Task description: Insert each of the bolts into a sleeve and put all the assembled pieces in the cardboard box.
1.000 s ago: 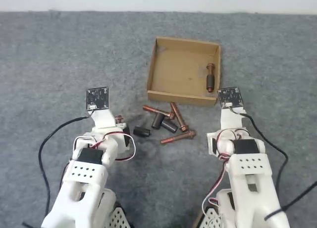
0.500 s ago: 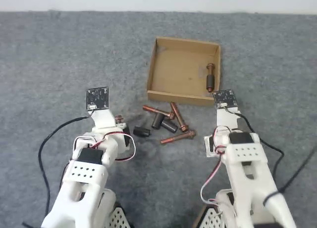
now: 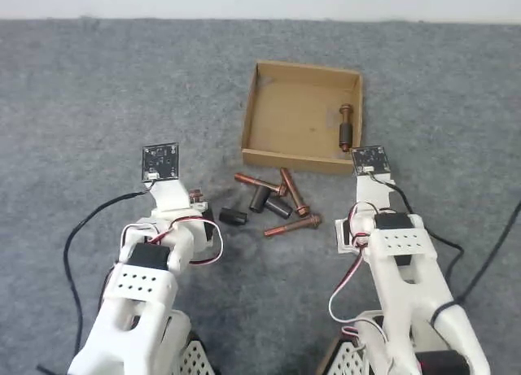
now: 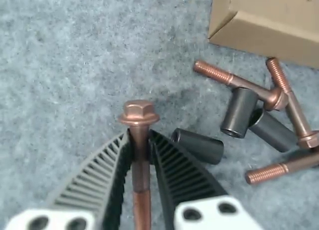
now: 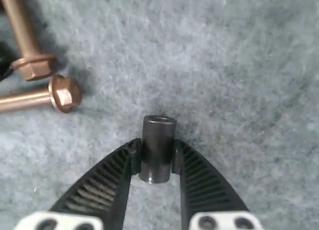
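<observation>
My left gripper (image 4: 140, 133) is shut on a copper bolt (image 4: 140, 155), head pointing away from the wrist, just above the carpet beside a black sleeve (image 4: 198, 145). My right gripper (image 5: 157, 144) is shut on an upright black sleeve (image 5: 158, 149), close to two loose bolt heads (image 5: 64, 93). In the high view, three loose bolts (image 3: 291, 225) and three sleeves (image 3: 260, 198) lie between the arms. The cardboard box (image 3: 293, 158) behind them holds one assembled bolt and sleeve (image 3: 346, 129).
Grey carpet covers the table. The left arm (image 3: 155, 253) and right arm (image 3: 395, 253) flank the pile of parts. Cables trail from both arms toward the near edge. Open carpet lies to the left of and behind the box.
The right arm has shifted a little to the left, toward the pile, and lowered, closing its gripper on the sleeve. The left arm has stayed still with its bolt.
</observation>
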Motion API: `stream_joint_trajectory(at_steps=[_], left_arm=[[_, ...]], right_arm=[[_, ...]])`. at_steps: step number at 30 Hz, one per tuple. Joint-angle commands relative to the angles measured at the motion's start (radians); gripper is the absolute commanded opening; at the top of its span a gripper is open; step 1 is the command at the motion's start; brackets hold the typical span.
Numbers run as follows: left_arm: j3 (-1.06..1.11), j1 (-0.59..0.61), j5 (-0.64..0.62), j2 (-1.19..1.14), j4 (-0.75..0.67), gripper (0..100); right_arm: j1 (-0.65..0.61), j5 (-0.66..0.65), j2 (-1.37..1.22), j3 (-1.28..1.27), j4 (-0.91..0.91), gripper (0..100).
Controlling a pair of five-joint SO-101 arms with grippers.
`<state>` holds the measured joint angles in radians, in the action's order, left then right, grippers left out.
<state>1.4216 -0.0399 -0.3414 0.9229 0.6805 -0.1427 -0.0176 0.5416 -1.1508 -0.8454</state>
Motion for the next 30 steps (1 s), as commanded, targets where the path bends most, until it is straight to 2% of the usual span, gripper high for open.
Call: stream_joint_trajectory(at_steps=[1, 6, 20, 23, 30], left_arm=[[-0.018, 0.003, -0.005, 0.000, -0.034, 1], [-0.018, 0.003, -0.005, 0.000, -0.034, 1], [-0.018, 0.002, -0.005, 0.000, -0.034, 1], [-0.018, 0.002, -0.005, 0.000, -0.034, 1], [-0.010, -0.002, -0.005, 0.000, -0.037, 1]], right_arm=[[-0.005, 0.009, -0.001, 0.051, 0.013, 7.5], [-0.007, -0.020, -0.010, 0.043, 0.004, 12.9], [-0.005, -0.020, -0.142, 0.109, 0.004, 9.0], [-0.005, -0.028, -0.140, 0.109, 0.004, 0.4], [0.001, -0.074, -0.128, 0.112, -0.018, 0.6]])
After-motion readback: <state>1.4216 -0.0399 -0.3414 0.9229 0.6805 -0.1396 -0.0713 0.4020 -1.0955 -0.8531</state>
